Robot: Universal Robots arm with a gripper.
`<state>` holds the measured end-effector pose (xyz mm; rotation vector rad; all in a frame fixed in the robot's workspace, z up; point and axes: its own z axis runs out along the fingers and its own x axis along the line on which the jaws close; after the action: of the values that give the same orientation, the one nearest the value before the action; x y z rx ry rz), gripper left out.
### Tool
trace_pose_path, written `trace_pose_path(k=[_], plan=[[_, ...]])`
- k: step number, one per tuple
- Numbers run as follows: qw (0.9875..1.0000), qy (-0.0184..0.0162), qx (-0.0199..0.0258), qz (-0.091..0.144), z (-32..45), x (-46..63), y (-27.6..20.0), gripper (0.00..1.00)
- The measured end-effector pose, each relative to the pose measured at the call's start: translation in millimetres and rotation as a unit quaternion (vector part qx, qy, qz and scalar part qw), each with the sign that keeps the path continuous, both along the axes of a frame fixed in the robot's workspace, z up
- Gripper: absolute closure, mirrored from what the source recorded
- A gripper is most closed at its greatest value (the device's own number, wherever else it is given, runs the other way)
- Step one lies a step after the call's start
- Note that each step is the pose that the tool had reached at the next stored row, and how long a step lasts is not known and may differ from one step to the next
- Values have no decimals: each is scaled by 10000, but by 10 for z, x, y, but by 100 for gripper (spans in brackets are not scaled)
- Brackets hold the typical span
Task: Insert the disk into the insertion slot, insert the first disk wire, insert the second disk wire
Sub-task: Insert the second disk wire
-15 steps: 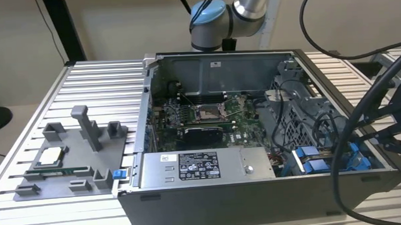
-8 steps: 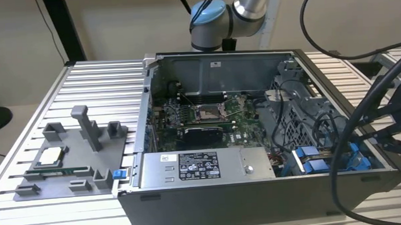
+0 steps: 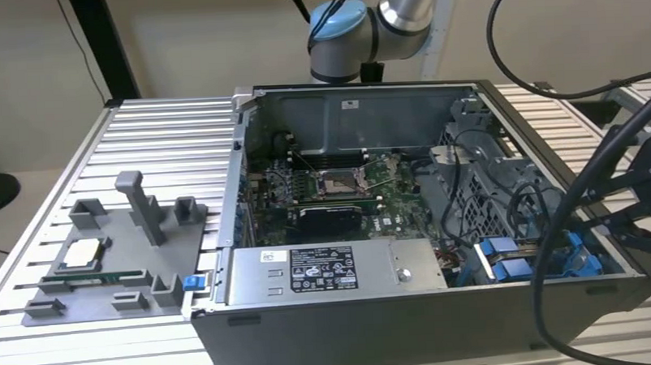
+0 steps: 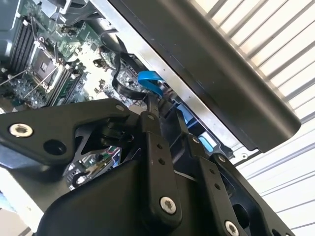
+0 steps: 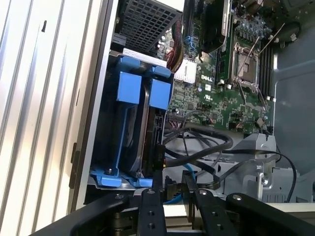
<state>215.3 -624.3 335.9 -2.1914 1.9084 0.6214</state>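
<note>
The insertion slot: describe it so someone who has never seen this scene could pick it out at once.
Find the open computer case on the slatted table. Along its near wall lies a grey labelled power-supply box; the insertion slot sits in the corner to the exterior view's right of it. Its bright blue rails and tabs set it apart from the grey metal around it.

1. My gripper (image 5: 173, 181) is matte black, dotted with silver screw heads.
2. The disk (image 5: 160, 93) shows bright blue carrier plastic, and I see the same blue on the tabs of the insertion slot (image 5: 109, 178).
3. The motherboard (image 3: 337, 200) is dark green, speckled with silver.
4. The power-supply box (image 3: 323, 273) is grey, with a white label printed in black.
5. The perforated cage (image 5: 147, 22) is grey with a fine grid of holes.
6. The table (image 3: 156, 132) is silver, ribbed in parallel stripes.
7. The joint cap (image 3: 336, 20) on the arm is light blue.
</note>
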Motion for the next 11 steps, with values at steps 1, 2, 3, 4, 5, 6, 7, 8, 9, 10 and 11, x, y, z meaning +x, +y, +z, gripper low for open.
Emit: trace_pose_path(k=[1, 2, 3, 4, 5, 6, 7, 8, 9, 10, 11], plan=[[10000, 0, 15, 0, -3, 0, 0, 0], [10000, 0, 29, -1, -6, -1, 0, 0], [10000, 0, 42, -2, -8, -1, 0, 0], [10000, 0, 54, -3, -10, -1, 0, 0], [10000, 0, 65, -3, -12, -1, 0, 0], [10000, 0, 75, -4, -14, -1, 0, 0], [10000, 0, 84, -4, -15, -1, 0, 0], [10000, 0, 91, -4, -17, -1, 0, 0], [10000, 0, 97, -5, -21, -1, -2, 0], [10000, 0, 99, -5, -23, -1, -3, 0], [9999, 0, 101, -6, -25, -1, -4, 0]])
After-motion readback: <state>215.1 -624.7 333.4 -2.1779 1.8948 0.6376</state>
